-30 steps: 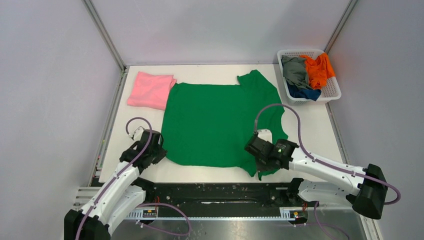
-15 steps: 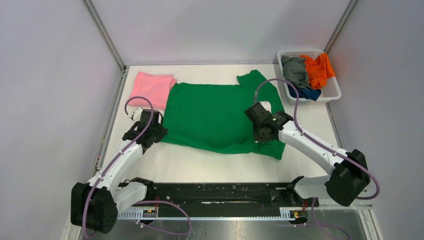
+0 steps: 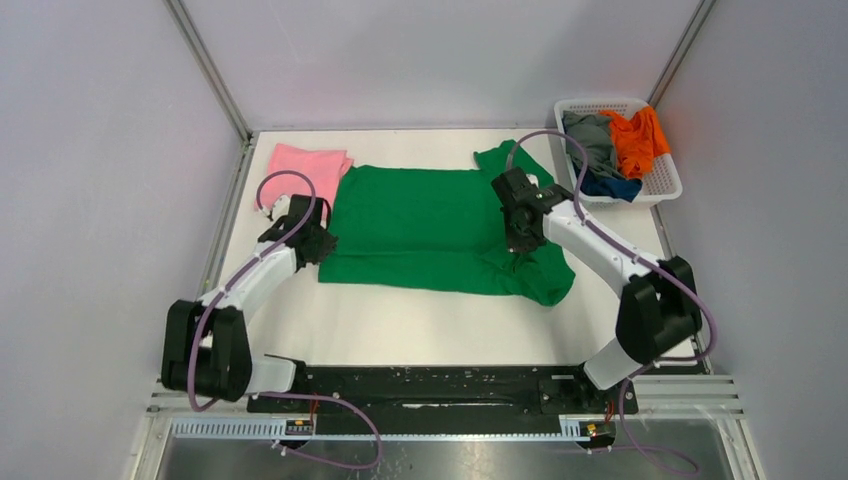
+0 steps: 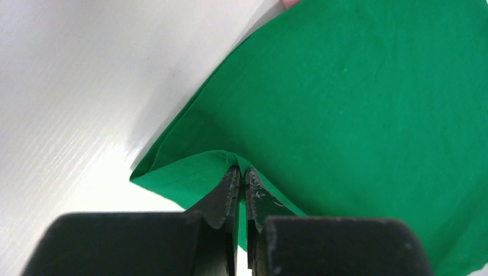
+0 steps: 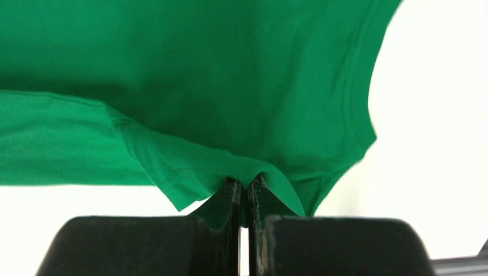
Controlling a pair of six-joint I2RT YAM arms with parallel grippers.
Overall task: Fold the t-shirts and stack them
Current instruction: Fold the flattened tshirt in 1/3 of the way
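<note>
The bright green t-shirt (image 3: 430, 225) lies across the middle of the table, its near half lifted and carried over its far half. My left gripper (image 3: 318, 240) is shut on the shirt's left hem corner (image 4: 190, 172). My right gripper (image 3: 520, 240) is shut on the near sleeve at the right side (image 5: 230, 167). A folded pink t-shirt (image 3: 300, 175) lies at the back left. The grey (image 3: 590, 140), orange (image 3: 635, 135) and dark blue (image 3: 610, 187) t-shirts lie crumpled in the basket.
The white slatted basket (image 3: 665, 185) stands at the back right corner. Bare white table (image 3: 430, 325) shows in front of the green shirt. Metal frame posts and grey walls close in the table on three sides.
Both grippers have moved away from the near edge toward the back, pulling the green shirt's near side edge over the rest of the shirt. The shirt now covers less depth than it did.
</note>
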